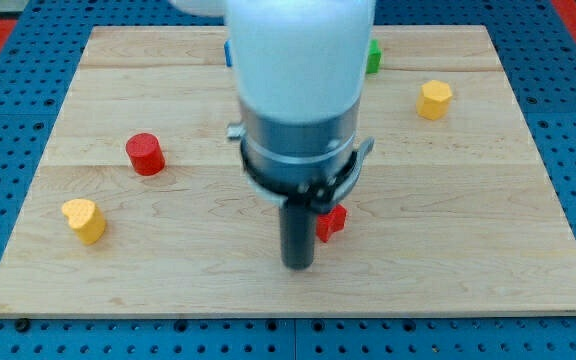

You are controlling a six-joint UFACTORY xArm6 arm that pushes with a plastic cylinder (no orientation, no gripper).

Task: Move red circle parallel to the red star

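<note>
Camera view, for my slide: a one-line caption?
My tip rests left of the red star, with the red circle far left.

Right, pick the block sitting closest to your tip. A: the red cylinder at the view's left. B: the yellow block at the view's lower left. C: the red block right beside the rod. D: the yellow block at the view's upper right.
C: my tip stands just left of the red star-like block, which sits right beside the rod, while the red cylinder and both yellow blocks lie far off.

Yellow blocks (84, 220) (434, 99); green (373, 56), blue (227, 52) blocks.
</note>
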